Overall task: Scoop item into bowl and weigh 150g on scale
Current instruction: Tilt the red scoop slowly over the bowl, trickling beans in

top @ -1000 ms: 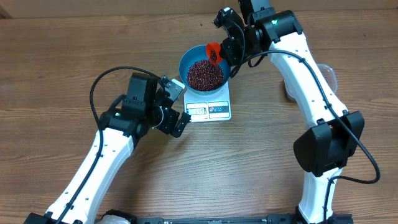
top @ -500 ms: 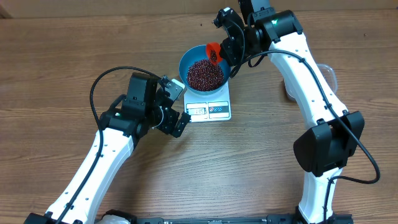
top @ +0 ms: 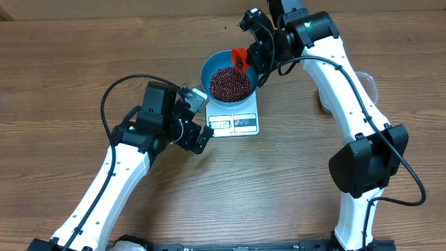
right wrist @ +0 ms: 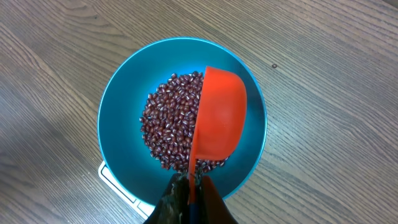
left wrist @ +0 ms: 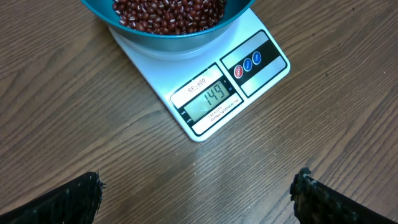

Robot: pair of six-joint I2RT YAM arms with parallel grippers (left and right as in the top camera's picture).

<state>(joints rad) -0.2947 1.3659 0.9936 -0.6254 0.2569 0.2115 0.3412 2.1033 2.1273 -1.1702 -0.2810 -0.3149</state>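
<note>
The blue bowl stands on the white scale, holding a heap of dark red-brown beans. In the left wrist view the scale shows 149 on its display under the bowl. My right gripper is shut on the handle of an orange scoop, tilted on its side over the beans in the bowl. Overhead, the scoop hangs at the bowl's far right rim. My left gripper stands open just left of the scale, nothing between its fingers.
A clear plastic tub sits partly hidden behind the right arm at the right. The right arm reaches in from the lower right, the left arm from the lower left, both over bare wooden table.
</note>
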